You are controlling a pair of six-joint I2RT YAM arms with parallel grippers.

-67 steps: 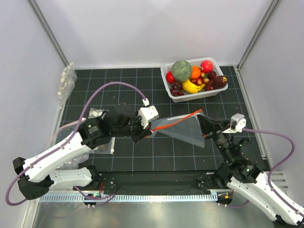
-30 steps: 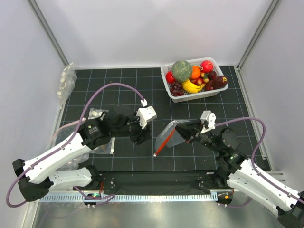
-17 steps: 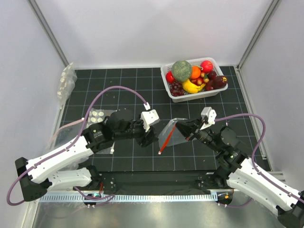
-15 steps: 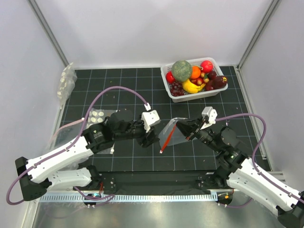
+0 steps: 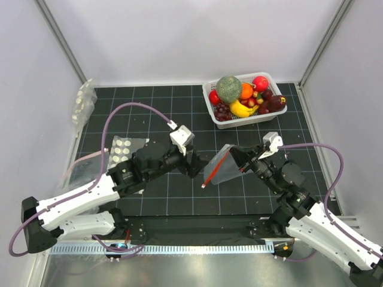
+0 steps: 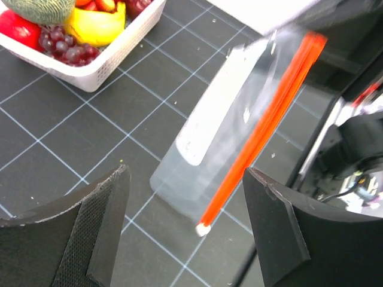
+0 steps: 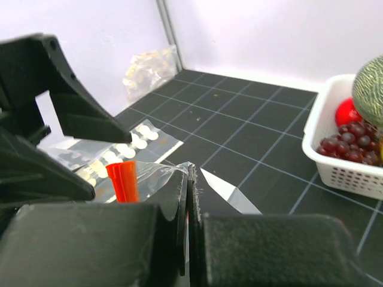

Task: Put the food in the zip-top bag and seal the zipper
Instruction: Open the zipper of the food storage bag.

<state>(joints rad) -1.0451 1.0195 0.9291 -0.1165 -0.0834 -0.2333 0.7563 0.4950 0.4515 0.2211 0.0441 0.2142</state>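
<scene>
Right end effector (image 5: pixel 240 156) clamps the zip-top bag (image 5: pixel 228 172); at its nine o'clock we see left end effector (image 5: pixel 200 167) spread wide.

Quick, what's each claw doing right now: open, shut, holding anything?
Left gripper: open, holding nothing.
Right gripper: shut, pinching the zip-top bag.

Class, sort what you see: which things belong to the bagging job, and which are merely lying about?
Job: zip-top bag, zipper, red balls, orange ball, green melon, banana, grapes.
Lying about: bags of white discs.
</scene>
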